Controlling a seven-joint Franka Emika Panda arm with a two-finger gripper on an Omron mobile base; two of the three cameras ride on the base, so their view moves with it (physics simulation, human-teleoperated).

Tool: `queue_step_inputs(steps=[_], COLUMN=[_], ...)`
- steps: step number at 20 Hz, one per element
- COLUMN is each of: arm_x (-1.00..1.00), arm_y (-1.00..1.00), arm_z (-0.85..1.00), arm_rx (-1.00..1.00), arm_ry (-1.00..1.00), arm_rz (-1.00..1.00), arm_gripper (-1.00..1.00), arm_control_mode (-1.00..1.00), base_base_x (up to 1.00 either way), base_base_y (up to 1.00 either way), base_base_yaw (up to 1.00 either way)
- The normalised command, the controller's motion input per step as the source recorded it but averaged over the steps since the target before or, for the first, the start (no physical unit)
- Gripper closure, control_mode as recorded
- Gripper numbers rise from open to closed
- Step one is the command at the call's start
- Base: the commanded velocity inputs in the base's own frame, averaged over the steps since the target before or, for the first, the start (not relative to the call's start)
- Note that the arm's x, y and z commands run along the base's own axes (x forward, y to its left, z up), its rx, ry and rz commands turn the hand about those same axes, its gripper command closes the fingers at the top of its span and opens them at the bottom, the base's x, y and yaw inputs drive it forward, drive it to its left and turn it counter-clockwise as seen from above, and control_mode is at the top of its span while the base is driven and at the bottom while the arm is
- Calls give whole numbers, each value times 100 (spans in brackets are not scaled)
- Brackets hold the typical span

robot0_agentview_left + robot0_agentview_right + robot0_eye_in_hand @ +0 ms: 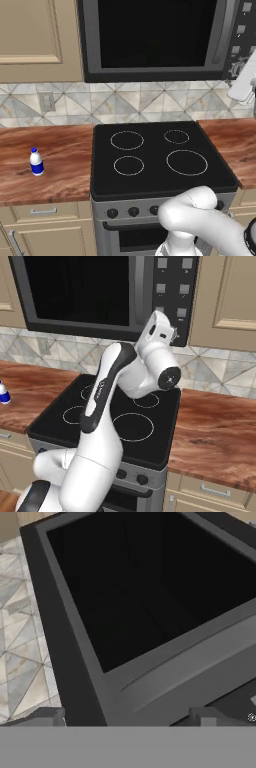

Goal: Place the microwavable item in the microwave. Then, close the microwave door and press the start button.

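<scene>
Microwave door [155,35] shut — end effector [132,716] close against it.

From the left base view you look forward and down from behind the arm's left side, over the stove [162,157] toward the microwave [160,40] and the wooden table [45,160]. The right base view gives you the same stove [135,426] and microwave [100,293] from behind the arm's right side, nearer the control panel [172,291]. Your hand view sits tilted and very close to the microwave door [150,612], its black window rolled diagonally across the picture.
</scene>
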Motion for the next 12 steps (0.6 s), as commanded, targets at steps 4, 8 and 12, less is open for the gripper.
queue_step_inputs(steps=[4,8,12], arm_x=[37,36,41], arm_y=[-9,-22,-26], arm_z=[13,11,3], arm_rx=[0,0,0], arm_ry=[0,1,6], arm_rz=[2,0,0], arm_gripper=[-100,-100,-100], arm_control_mode=[-100,-100,-100], base_base_x=[0,0,0], base_base_y=[0,0,0], base_base_yaw=[0,0,0])
